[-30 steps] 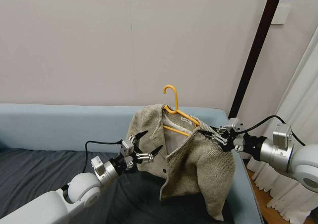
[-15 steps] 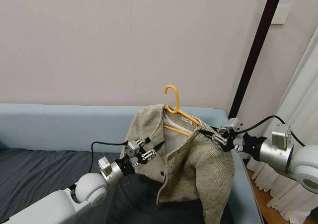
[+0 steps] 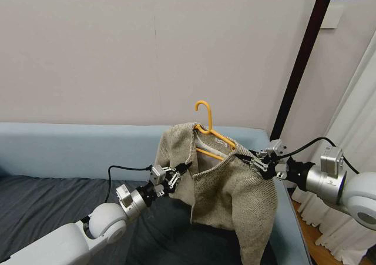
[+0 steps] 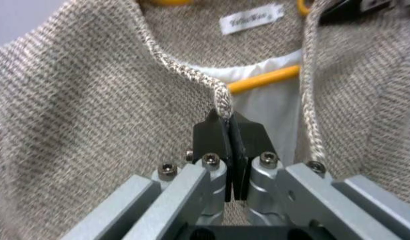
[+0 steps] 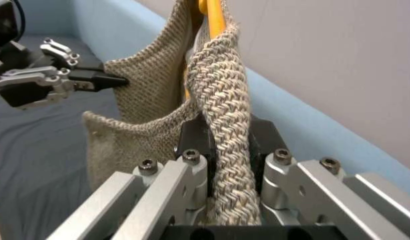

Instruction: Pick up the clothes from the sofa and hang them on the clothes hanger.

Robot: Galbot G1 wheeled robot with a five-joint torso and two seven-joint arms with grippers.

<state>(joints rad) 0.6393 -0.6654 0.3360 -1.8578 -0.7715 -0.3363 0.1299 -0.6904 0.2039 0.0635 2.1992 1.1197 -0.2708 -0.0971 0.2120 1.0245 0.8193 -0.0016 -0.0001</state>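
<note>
- Head view, far left: the left arm (image 3: 108, 221) rises from the lower corner. Its forearm slants up and to the right over the dark seat of the sofa (image 3: 59, 150), and a black cable (image 3: 126, 168) loops off the wrist.
- The left gripper (image 3: 176, 174) points up and to the right, clamped on the front edge of the cardigan (image 3: 241, 188) a little below the collar.
- Left wrist view: its two black fingers (image 4: 210, 137) press flat together with no gap, pinching the corded trim of that front edge.
- A small white label (image 4: 252, 19) is sewn inside the neck; its dark script is too blurred to read.
- The beige knit cardigan sits on an orange hanger (image 3: 207, 124), held in the air above the sofa and in front of the plain wall (image 3: 117, 53). The hook points up. One front panel is drawn toward the left gripper, and the rest droops.
- The right arm (image 3: 326, 183) comes in from the right edge, nearly level, with its forearm pointing left at the cardigan's shoulder.
- The right gripper (image 3: 254, 161) is closed on that shoulder, at the hanger's end.
- Right wrist view: its fingers (image 5: 194, 137) squeeze a thick fold of knit. The orange hanger runs just above them, and I cannot tell whether it lies inside the grip.
- A dark pole (image 3: 299, 71) slants behind the right arm, and a pale curtain (image 3: 361, 118) hangs at the far right.
</note>
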